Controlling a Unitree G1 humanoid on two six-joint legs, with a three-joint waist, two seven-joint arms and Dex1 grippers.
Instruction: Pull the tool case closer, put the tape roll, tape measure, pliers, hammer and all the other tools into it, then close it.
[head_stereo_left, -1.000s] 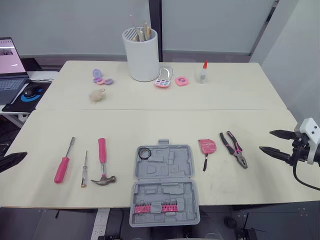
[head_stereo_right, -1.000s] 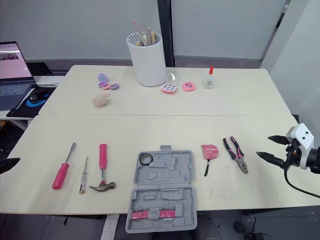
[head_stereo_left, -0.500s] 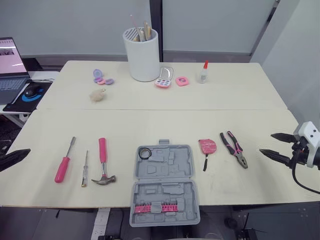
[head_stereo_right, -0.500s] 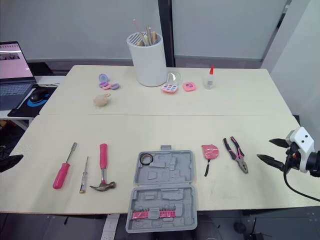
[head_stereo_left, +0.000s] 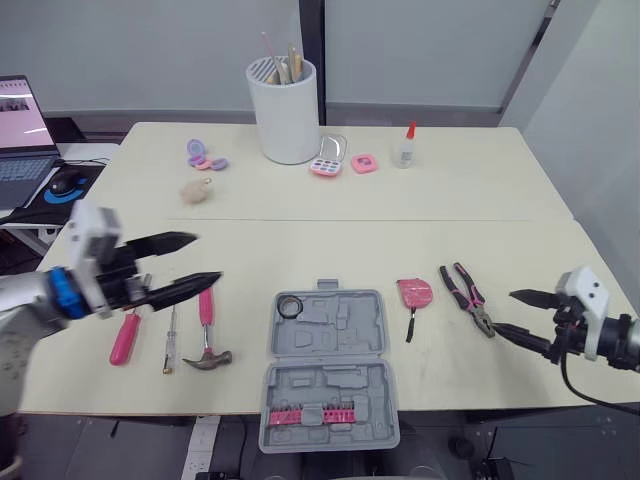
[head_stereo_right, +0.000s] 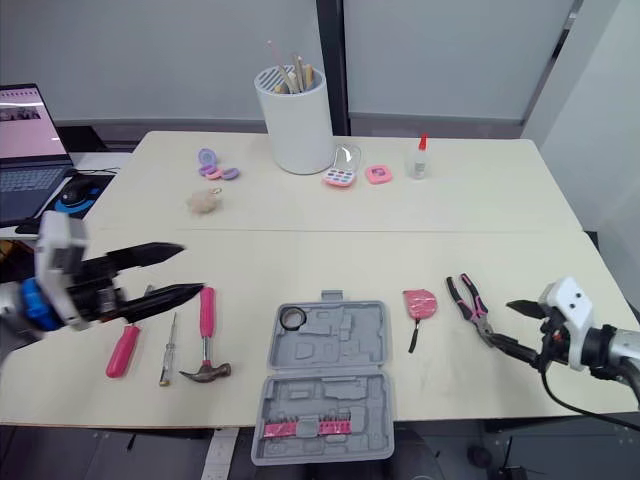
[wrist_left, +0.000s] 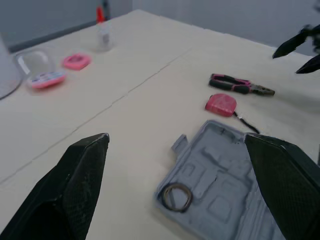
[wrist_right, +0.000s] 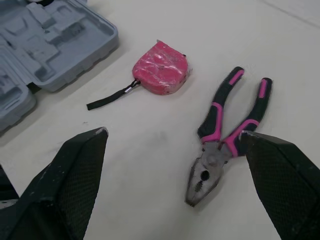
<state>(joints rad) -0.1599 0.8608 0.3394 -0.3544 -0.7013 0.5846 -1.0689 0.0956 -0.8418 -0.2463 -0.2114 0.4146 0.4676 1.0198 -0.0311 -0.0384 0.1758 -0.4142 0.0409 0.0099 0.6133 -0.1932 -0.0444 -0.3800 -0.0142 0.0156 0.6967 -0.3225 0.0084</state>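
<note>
We see left gripper (head_stereo_left: 203, 259) spread, mid-left near hammer (head_stereo_left: 206, 325); right gripper (head_stereo_left: 503, 311) spread, lower right beside pliers (head_stereo_left: 467, 298).

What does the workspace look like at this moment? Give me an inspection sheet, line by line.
Surface: pale table, with a seam across the middle.
Job's things: tool case open, near half overhanging the front edge; tape roll in it; tape measure and pliers to its right; hammer, thin screwdriver and pink screwdriver to its left.
Clutter: white pot, glue bottle, cosmetics and fluffy ball on the far side.
Grippers: left gripper near the hammer handle, jaws open, empty; right gripper beside the pliers, jaws open, empty.
Cables: black cable at the right wrist.
Surroundings: laptop and mouse on a side desk.
</note>
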